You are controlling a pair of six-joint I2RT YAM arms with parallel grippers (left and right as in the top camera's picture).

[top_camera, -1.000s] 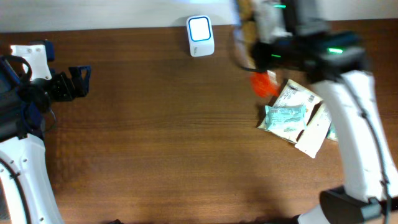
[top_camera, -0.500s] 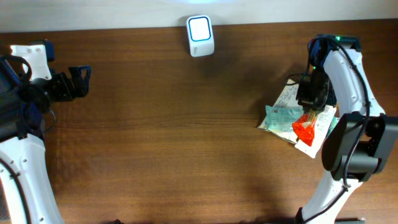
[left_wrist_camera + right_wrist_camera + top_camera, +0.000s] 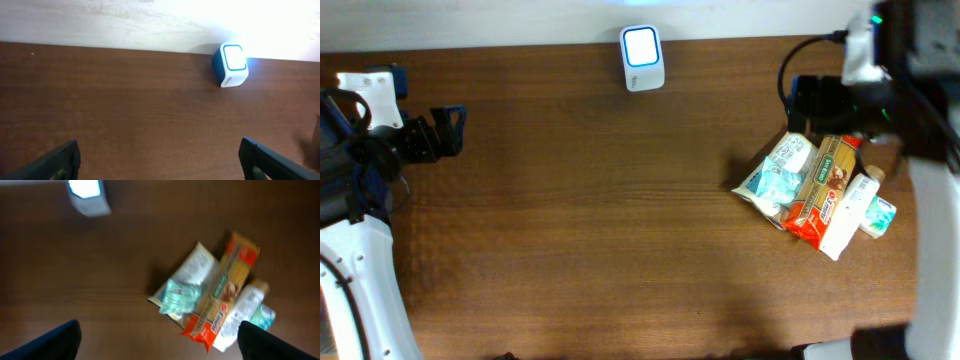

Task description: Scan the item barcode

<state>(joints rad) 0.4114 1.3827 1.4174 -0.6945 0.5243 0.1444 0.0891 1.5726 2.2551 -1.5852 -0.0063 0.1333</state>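
The left fingers (image 3: 60, 160) are spread wide, holding nothing. The right fingers (image 3: 55, 340) gape empty too, near the packets (image 3: 815, 185) at the worktop's (image 3: 600, 220) three o'clock.

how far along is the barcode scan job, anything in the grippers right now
Done, apparently: the orange packet lies on the item pile, away from the scanner. In hand: nothing; right gripper and left gripper are open. Left: probably the other items.
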